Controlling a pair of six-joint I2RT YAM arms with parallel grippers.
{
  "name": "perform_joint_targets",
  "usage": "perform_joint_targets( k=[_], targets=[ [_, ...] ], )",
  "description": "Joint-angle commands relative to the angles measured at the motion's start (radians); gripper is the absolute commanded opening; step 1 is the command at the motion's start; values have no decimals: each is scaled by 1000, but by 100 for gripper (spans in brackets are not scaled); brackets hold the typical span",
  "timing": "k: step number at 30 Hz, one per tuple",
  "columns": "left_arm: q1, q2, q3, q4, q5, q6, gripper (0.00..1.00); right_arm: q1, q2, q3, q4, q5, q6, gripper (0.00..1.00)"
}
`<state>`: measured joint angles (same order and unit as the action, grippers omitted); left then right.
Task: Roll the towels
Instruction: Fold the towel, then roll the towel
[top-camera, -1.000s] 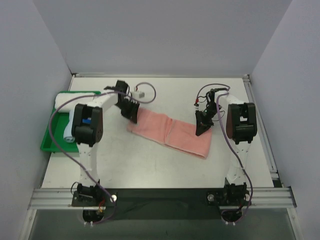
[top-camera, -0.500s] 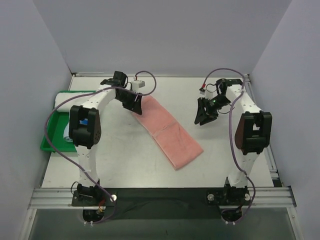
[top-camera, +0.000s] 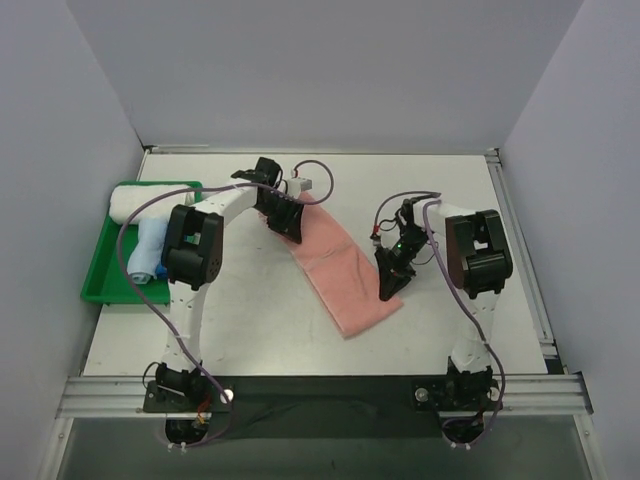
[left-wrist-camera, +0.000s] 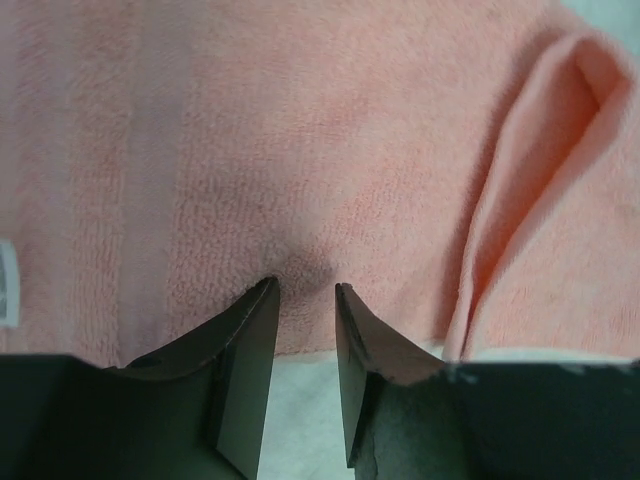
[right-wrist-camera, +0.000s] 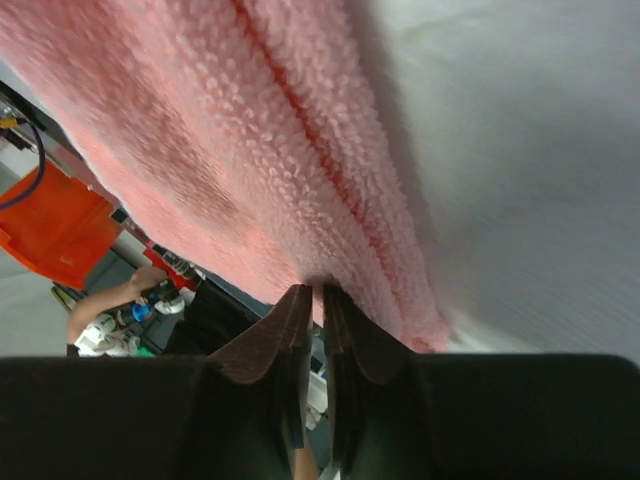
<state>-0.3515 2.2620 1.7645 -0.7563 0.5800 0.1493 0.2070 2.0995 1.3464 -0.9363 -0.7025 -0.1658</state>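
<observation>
The salmon pink towel (top-camera: 335, 265) lies flat as a long strip, slanting from the middle far side toward the near middle. My left gripper (top-camera: 288, 225) is at its far end; in the left wrist view its tips (left-wrist-camera: 305, 290) are apart over the towel (left-wrist-camera: 300, 130), and a corner is folded over at the right. My right gripper (top-camera: 388, 290) is at the towel's near right edge, nearly closed (right-wrist-camera: 318, 290) on the cloth's edge (right-wrist-camera: 230, 120). The light blue towel (top-camera: 145, 250) lies in the green tray.
The green tray (top-camera: 95, 285) sits at the table's left edge and also holds a white roll (top-camera: 135, 200). Grey walls stand on three sides. A metal rail (top-camera: 520, 230) runs along the right edge. Purple cables loop from both arms.
The towel swung from lying across the table to a steep slant. My left gripper carried its far end rightward. My right gripper left the towel, then came down on its near right edge.
</observation>
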Motion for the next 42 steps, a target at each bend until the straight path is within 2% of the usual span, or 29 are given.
perform_joint_targets(
  k=[1, 4, 6, 8, 11, 14, 15, 16, 18, 19, 20, 22, 25, 28, 33, 36, 42],
  targets=[
    [22, 91, 137, -3, -60, 41, 40, 61, -9, -33, -18, -44, 8, 10],
    [34, 174, 287, -49, -77, 81, 39, 95, -27, -52, -16, -150, 25, 15],
    [45, 217, 416, -96, -75, 113, 40, 133, -64, -55, -16, -296, 23, 24],
    [52, 267, 495, -156, -13, 140, 49, 150, -103, -46, -19, -412, 28, 31],
    [63, 229, 527, -184, 105, 168, 59, 118, -185, -24, -21, -413, 17, 33],
    [62, 73, 403, -144, 170, 180, 62, 75, -226, 31, 8, -384, 43, 33],
    [62, 23, 356, -114, 176, 170, 62, 51, -237, 49, 28, -327, 61, 33],
    [63, -92, 284, -69, 181, 145, 63, 45, -239, 68, 69, -298, 92, 33],
    [60, -226, 34, 102, 192, 87, 65, 45, -216, 140, 114, -202, 115, 32],
    [40, -354, -47, 159, 157, 81, 66, 49, -201, 172, 123, -178, 120, 31],
    [25, -414, -194, 229, 140, 102, 66, 57, -167, 198, 135, -161, 146, 31],
    [-16, -555, -298, 252, 56, 162, 66, 81, -130, 276, 171, -134, 166, 31],
    [-131, -683, -468, 249, -88, 278, 65, 112, -52, 365, 203, -124, 213, 31],
    [-266, -723, -563, 239, -246, 338, 65, 149, 29, 439, 232, -114, 238, 35],
    [-507, -690, -605, 241, -403, 338, 66, 175, 191, 497, 278, -101, 281, 36],
    [-601, -639, -635, 270, -508, 354, 66, 178, 237, 491, 284, -62, 276, 36],
    [-688, -544, -694, 360, -675, 368, 66, 178, 255, 436, 297, -55, 278, 36]
  ],
)
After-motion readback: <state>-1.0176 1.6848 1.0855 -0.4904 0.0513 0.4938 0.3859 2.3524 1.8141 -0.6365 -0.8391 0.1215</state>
